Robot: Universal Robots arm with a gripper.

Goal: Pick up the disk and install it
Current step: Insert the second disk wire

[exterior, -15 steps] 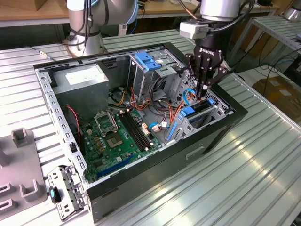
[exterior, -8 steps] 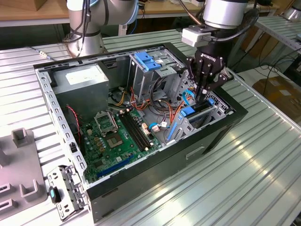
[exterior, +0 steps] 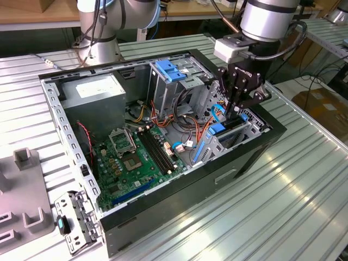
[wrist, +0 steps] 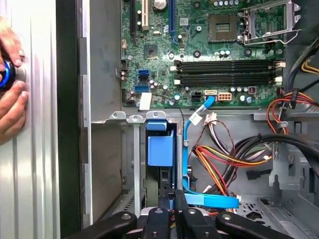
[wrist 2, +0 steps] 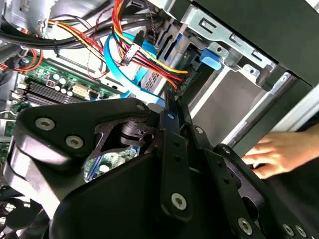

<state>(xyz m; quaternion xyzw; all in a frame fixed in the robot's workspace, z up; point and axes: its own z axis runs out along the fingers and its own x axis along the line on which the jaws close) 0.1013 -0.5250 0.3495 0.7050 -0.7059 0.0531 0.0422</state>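
On a ribbed metal table (exterior: 283, 190), an open black computer case (exterior: 239, 163) is lying on its side with its insides facing up. Wooden benches and cables are showing behind it, and the arm's base (exterior: 98, 43) is standing just past the case's far edge.

Over the corner of the case at the exterior view's right, the gripper (exterior: 235, 111) is reaching straight down into the drive bay. Its fingers (wrist: 172, 211) are pressing close together on a thin upright edge, which appears to be the disk (wrist: 167, 191), standing on edge in the slot; little of it is visible. A blue plastic piece (wrist: 160, 147) is sitting in the same slot just beyond the gripper, between grey metal bay walls that are leaving only a narrow gap on either side.

A blue flat cable (wrist: 192, 144) and a bundle of red, yellow and black wires (wrist: 224, 159) are crowding the space just beside the slot. The green circuit board (exterior: 133, 157) is lying further in, with the grey power box (exterior: 95, 100) and a blue latch (exterior: 171, 70) on the drive cage beyond it.

A person's hand (wrist: 11, 94) is resting on the table just outside the case wall. A loose metal bracket (exterior: 76, 217) is lying near the case at the exterior view's left, beside a grey fixture (exterior: 22, 190).
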